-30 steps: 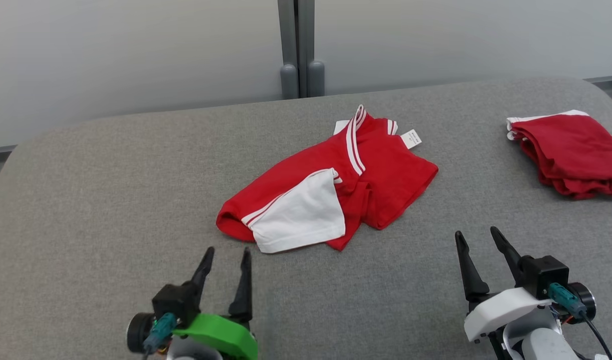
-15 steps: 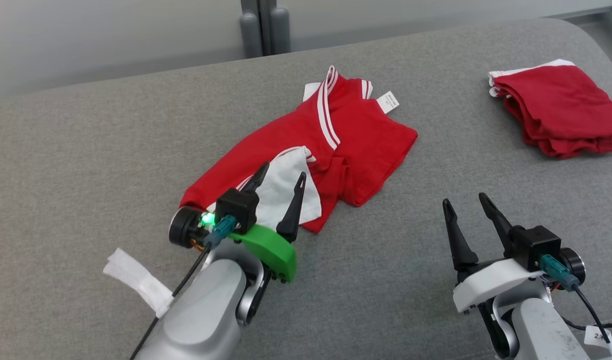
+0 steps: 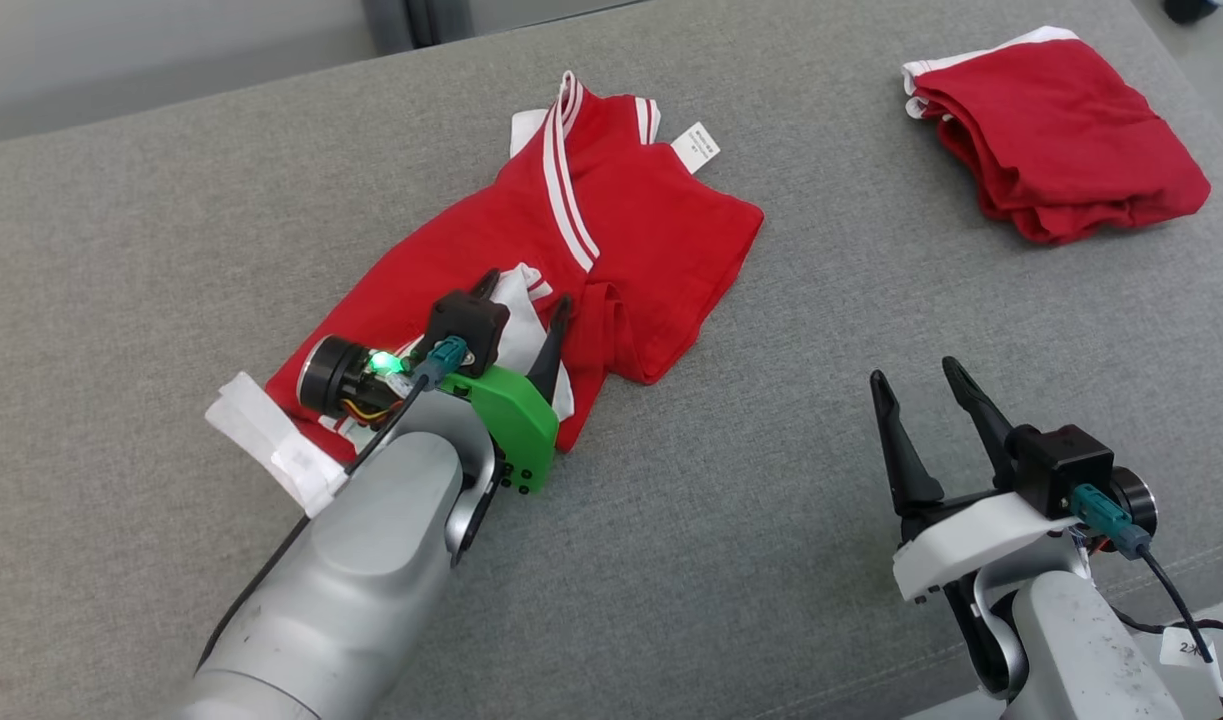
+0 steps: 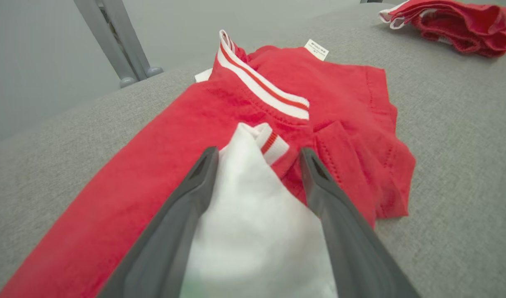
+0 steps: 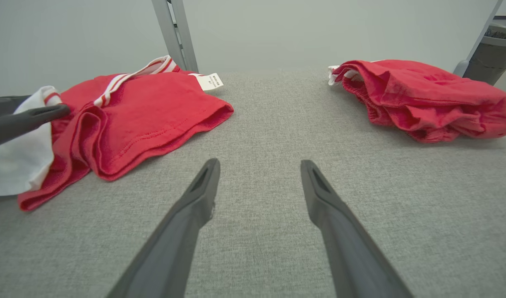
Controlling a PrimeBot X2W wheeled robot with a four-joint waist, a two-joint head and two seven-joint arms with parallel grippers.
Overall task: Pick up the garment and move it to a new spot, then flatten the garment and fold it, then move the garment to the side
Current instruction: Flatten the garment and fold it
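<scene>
left gripper [image 3: 527, 288] spread wide, one finger each side of the white sleeve [image 4: 244, 207] of the red garment [image 3: 661, 230], nothing pinched. the garment lies crumpled mid-way across the grey padded surface [image 3: 171, 200], with its striped collar [image 3: 566, 170] and label [image 3: 696, 145] toward the far edge. right gripper [image 3: 912, 370] also spread, empty, over bare surface, apart from the garment's near right corner. second red garment [image 3: 1056, 140] sits folded at far right.

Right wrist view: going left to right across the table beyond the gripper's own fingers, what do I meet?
left gripper's fingers → crumpled red shirt → its white label → folded red garment → dark grey stand
</scene>
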